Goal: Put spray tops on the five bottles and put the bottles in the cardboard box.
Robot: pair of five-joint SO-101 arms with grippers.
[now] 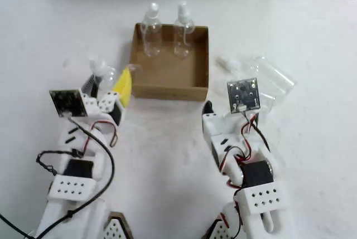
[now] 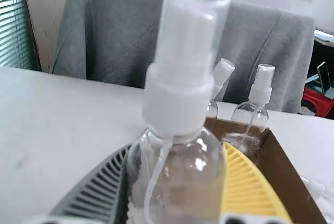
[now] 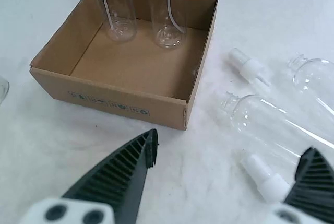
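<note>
**Third bottle in the left claw, two already boxed**

We open on the white table (image 1: 312, 22), running wide under both arms, with a grey cloth (image 2: 104, 36) draped behind its far edge and window blinds (image 2: 10, 20) off in the corner.

The cardboard box (image 1: 170, 91) sits open-topped at the middle, between the two arms. Against its far wall stand two bottles side by side, one (image 1: 151, 35) and the other (image 1: 183, 35), both upright, tops on, nozzles up.

The left claw (image 2: 175, 190) is clenched on a bottle (image 2: 177, 166), grey finger (image 2: 99, 192) on one side, yellow finger (image 2: 250, 187) on the other. That bottle stands upright in the grip, long axis vertical, its white spray top (image 2: 182, 78) seated and uppermost, just beside the box's near left corner.

The right claw (image 3: 232, 151) hangs released, black jaws spread wide and holding nothing, low over the table near the box's near right corner.

Right of the box, two bare bottles lie flat: one (image 3: 271, 122) with its open neck toward the box, another (image 3: 318, 75) just beyond it. Two loose spray tops lie beside them, one (image 3: 248, 67) farther out, one (image 3: 263, 174) close to the right claw.
</note>
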